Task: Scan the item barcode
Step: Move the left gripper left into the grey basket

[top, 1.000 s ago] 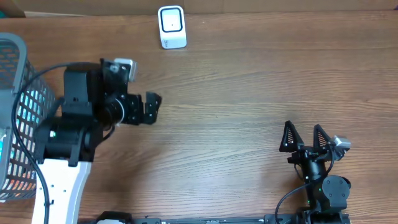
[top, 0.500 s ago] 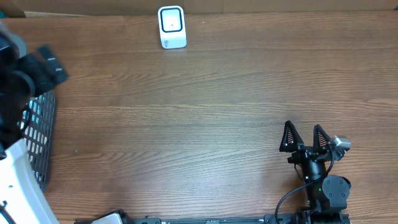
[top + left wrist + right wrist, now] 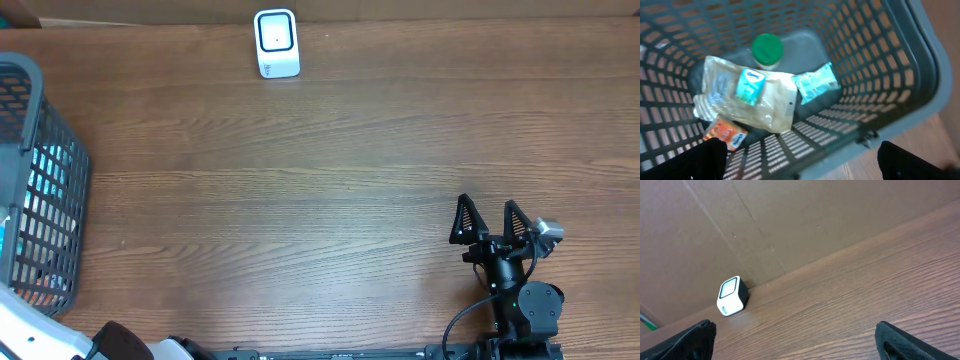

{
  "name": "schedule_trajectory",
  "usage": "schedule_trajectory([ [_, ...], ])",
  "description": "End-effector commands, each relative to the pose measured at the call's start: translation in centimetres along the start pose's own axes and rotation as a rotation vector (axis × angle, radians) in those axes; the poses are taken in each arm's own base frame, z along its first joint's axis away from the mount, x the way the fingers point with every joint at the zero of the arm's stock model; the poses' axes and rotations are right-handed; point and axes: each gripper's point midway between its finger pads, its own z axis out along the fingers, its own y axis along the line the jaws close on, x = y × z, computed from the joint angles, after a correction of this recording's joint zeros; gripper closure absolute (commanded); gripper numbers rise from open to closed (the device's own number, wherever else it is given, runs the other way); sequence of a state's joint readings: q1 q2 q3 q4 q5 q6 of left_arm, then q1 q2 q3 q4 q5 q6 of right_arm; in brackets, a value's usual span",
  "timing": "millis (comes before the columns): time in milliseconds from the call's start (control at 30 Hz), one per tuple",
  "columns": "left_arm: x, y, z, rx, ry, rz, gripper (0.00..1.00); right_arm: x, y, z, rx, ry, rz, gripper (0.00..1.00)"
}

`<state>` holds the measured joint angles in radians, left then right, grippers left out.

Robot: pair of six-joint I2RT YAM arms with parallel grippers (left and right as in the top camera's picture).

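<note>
**A:** Grey plastic basket (image 3: pixel 920 65) fills the left wrist view. The left gripper (image 3: pixel 805 161) hangs over it, jaws spread wide and holding nothing.

**B:** And the goods?

**A:** All down in the basket, below and ahead of those jaws. A green-capped bottle (image 3: pixel 767 48) lies farthest off and a clear pouch (image 3: pixel 750 95) is left of midway between the fingers. A teal packet (image 3: pixel 816 83) lies just beside the pouch, and an orange packet (image 3: pixel 725 134) is nearest the jaws. I can't make out a barcode on any of them.

**B:** Which would you take?

**A:** Probably the teal packet. It seems to lie on top, though right up against the mesh wall. The pouch looks floppy and overlaps the bottle.

**B:** How should it go in?

**A:** Straight down, clear of the rim, with one finger on either side of its narrow width. Close only once both are below its top face.

**B:** The right gripper (image 3: pixel 488 215)?

**A:** Its jaws are spread wide too, and empty. The scanner (image 3: pixel 733 296) stands far ahead of them, well apart.
</note>
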<state>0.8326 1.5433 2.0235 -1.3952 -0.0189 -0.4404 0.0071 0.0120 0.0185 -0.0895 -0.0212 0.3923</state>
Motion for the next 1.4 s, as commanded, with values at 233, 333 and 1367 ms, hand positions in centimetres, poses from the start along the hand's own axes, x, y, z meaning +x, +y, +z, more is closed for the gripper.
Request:
schedule_trajectory([
  [233, 0.4, 5.0, 4.8, -0.195, 0.066, -0.075, 0.00, 0.1, -0.2, 0.0, 0.002, -0.007, -0.001, 0.00],
  [333, 0.9, 6.0, 6.5, -0.230, 0.081, -0.046, 0.00, 0.1, -0.2, 0.0, 0.002, -0.007, -0.001, 0.00],
  [1367, 7.9, 11.8, 26.3, -0.324, 0.370, 0.189, 0.11, 0.1, -0.2, 0.0, 0.002, -0.007, -0.001, 0.00],
])
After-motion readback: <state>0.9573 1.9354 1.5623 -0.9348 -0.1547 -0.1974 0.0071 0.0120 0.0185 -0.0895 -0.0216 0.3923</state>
